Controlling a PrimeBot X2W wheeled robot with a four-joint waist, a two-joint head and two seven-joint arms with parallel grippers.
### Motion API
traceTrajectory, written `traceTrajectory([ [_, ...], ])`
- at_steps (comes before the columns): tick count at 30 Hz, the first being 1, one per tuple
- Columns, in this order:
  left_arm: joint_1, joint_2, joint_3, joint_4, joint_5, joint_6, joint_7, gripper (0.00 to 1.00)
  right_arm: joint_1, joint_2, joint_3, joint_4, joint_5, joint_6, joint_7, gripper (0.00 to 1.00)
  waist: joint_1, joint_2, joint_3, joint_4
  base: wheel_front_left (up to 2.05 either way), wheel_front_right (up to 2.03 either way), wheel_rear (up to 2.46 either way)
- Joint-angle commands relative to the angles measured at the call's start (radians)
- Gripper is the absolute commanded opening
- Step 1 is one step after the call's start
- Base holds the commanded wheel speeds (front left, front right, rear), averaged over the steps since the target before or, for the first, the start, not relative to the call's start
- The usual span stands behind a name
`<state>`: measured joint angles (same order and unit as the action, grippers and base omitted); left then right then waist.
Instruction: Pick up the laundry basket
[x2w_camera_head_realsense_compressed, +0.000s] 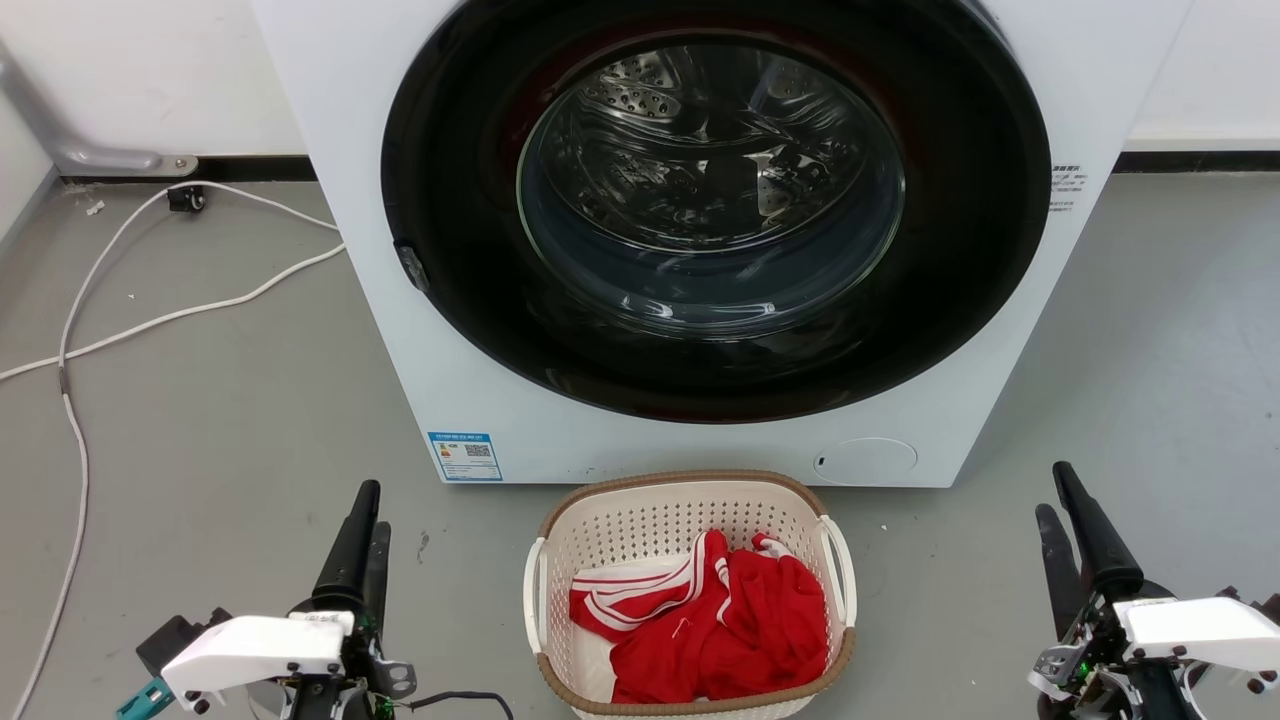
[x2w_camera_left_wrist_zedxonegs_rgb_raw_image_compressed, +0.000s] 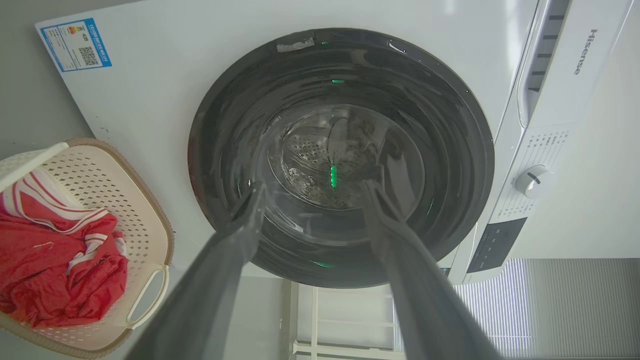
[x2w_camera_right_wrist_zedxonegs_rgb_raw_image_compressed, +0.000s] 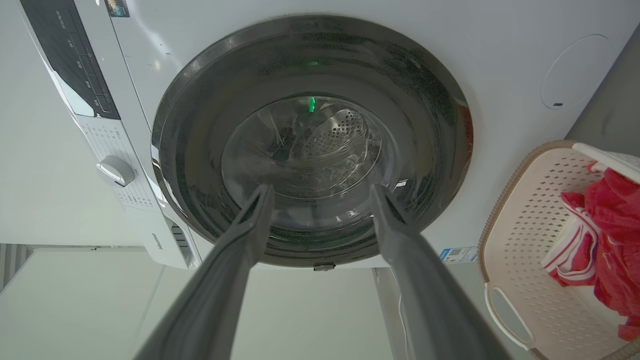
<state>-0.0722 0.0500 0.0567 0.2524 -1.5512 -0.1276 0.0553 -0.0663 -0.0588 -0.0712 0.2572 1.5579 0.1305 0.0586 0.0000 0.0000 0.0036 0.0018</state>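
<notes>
My left claw (x2w_camera_head_realsense_compressed: 372, 510) and right claw (x2w_camera_head_realsense_compressed: 1052, 492) are open and empty. I should grip both white handles (x2w_camera_head_realsense_compressed: 843, 570) of the laundry basket (x2w_camera_head_realsense_compressed: 640, 525) and lift it level.

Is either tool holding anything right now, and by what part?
Nothing held: left tool and right tool are open, clear of the laundry basket between them.

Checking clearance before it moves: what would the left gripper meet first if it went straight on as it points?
Probably the washer door: the left gripper, open, aims at its glass, though depth is unclear. The laundry basket sits aside.
</notes>
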Motion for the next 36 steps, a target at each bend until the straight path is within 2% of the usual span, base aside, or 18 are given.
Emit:
traceTrajectory([
  [1,-0.024,0.005,-0.007,-0.026,0.032,-0.001,-0.01,1.0,-0.014,-0.01,0.005,-0.021,-0.03,0.0,-0.01,1.0,0.0,0.0,0.0,0.0,0.0,0.0,0.0],
  [18,-0.014,0.004,-0.06,-0.102,0.465,0.005,-0.082,1.0,0.016,0.003,-0.007,-0.095,-0.542,0.0,-0.082,1.0,0.0,0.0,-0.002,0.005,0.0,0.0,0.0],
  [36,-0.007,0.018,-0.108,-0.121,0.776,0.03,-0.144,1.0,0.047,0.005,0.014,-0.153,-0.881,0.0,-0.116,1.0,0.0,0.0,-0.005,0.011,0.0,0.0,0.0],
])
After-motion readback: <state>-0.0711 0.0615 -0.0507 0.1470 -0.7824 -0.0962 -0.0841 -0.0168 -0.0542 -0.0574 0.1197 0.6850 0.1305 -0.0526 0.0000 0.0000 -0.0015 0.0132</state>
